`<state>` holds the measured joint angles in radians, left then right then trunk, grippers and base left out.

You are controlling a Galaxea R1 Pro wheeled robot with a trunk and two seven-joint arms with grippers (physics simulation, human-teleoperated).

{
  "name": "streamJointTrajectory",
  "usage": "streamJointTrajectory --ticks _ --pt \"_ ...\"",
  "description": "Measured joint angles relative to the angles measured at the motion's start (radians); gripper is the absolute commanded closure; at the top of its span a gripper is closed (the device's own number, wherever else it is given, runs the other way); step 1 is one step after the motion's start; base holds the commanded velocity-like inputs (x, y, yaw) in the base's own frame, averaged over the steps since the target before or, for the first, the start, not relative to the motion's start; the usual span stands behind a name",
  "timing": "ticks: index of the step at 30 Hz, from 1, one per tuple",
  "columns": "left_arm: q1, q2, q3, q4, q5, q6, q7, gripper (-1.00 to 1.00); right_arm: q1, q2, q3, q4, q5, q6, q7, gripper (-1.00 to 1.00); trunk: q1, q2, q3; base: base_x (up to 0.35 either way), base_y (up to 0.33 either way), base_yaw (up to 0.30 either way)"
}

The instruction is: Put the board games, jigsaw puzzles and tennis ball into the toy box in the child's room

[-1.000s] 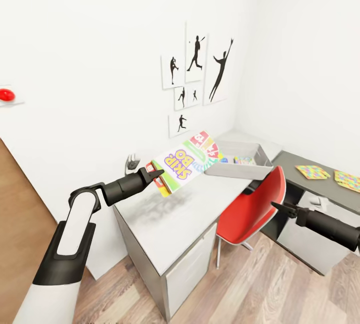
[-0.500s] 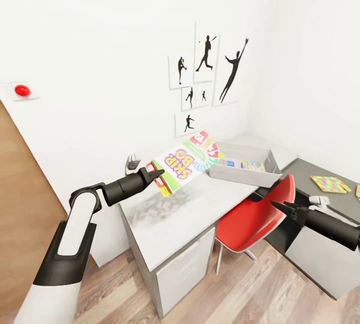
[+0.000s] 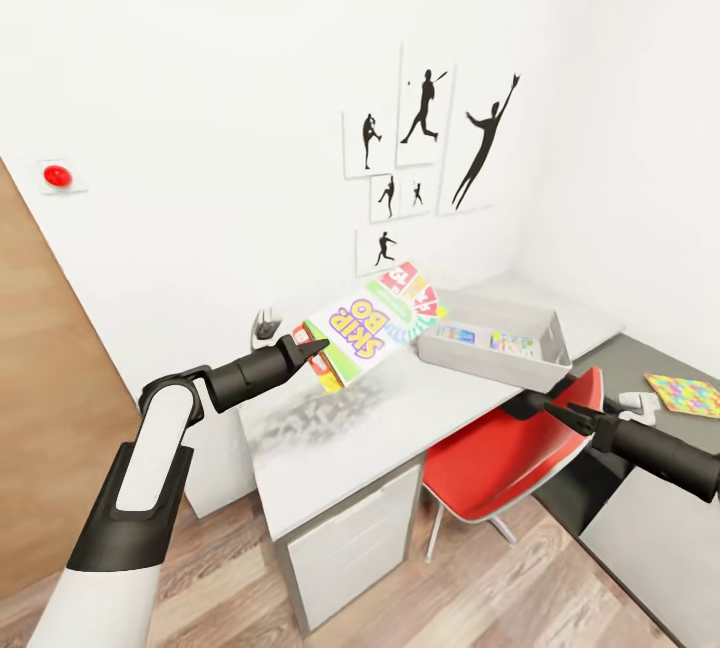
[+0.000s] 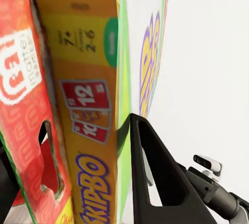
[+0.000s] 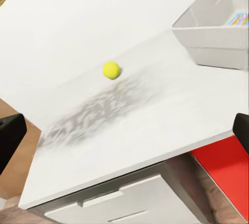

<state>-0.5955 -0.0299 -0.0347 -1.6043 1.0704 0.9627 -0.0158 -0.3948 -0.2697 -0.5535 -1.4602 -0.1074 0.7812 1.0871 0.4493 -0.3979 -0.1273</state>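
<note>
My left gripper point(image 3: 312, 349) is shut on the corner of a colourful Skip-Bo board game point(image 3: 375, 327) and holds it in the air over the white desk point(image 3: 340, 433). In the left wrist view the box point(image 4: 93, 105) fills the space between the fingers point(image 4: 155, 177). The grey toy box point(image 3: 495, 353) stands on the desk to the right of the game, with a few colourful items inside. My right gripper point(image 3: 555, 415) hovers open over the red chair point(image 3: 505, 458). Its wrist view shows a yellow tennis ball point(image 5: 111, 70) on the desk and the toy box point(image 5: 215, 35) beside it. A jigsaw puzzle point(image 3: 685, 395) lies on the dark table at the right.
The red chair is tucked against the desk's front edge between both arms. A brown door point(image 3: 45, 398) stands at the left, and a dark table point(image 3: 640, 383) at the right. Silhouette pictures point(image 3: 430, 143) hang on the wall.
The whole picture has shifted: the camera has moved, so desk, toy box and wall pictures sit further right, and the second puzzle has left the frame. Both arms hold their pose.
</note>
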Motion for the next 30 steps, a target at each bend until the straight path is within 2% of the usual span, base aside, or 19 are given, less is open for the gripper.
streamJointTrajectory --ticks 30 --pt "0.0 0.0 -0.002 0.001 -0.005 -0.001 0.0 1.0 0.004 0.0 -0.021 -0.012 -0.002 0.0 0.005 -1.0 0.0 0.0 0.0 0.099 -0.32 0.007"
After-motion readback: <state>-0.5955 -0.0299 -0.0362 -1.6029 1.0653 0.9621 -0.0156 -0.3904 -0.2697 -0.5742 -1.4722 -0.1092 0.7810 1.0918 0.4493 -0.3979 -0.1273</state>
